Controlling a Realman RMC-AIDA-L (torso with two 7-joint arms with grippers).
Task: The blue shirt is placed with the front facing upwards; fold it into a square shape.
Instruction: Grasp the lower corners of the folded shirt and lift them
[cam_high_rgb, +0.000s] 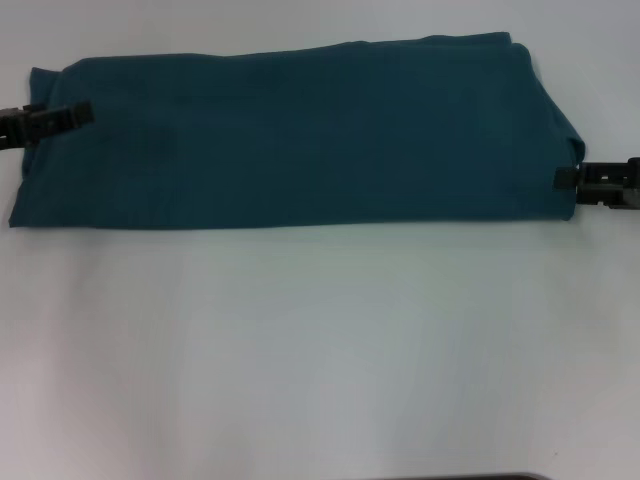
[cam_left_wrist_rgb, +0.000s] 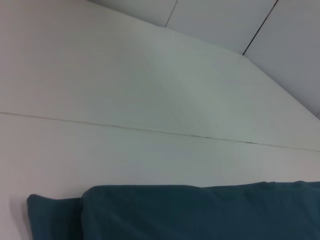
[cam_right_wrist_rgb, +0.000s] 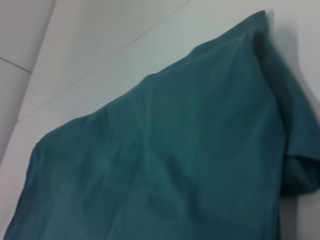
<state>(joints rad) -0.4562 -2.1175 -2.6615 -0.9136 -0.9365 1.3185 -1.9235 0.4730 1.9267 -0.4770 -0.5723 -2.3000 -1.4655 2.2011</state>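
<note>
The blue shirt (cam_high_rgb: 300, 130) lies on the white table (cam_high_rgb: 320, 340) as a long band running left to right, plain teal side up, no print showing. My left gripper (cam_high_rgb: 80, 113) reaches in from the left and overlaps the shirt's left end near its far corner. At the shirt's right end, near the front corner, my right gripper (cam_high_rgb: 565, 178) has its tip at the cloth's edge. The left wrist view shows a folded edge of the shirt (cam_left_wrist_rgb: 200, 212). In the right wrist view, the shirt (cam_right_wrist_rgb: 165, 160) shows a tucked sleeve.
Bare white table (cam_high_rgb: 320, 400) stretches in front of the shirt. A thin seam (cam_left_wrist_rgb: 150, 131) crosses the tabletop beyond the shirt. A dark edge (cam_high_rgb: 460, 477) shows at the very front.
</note>
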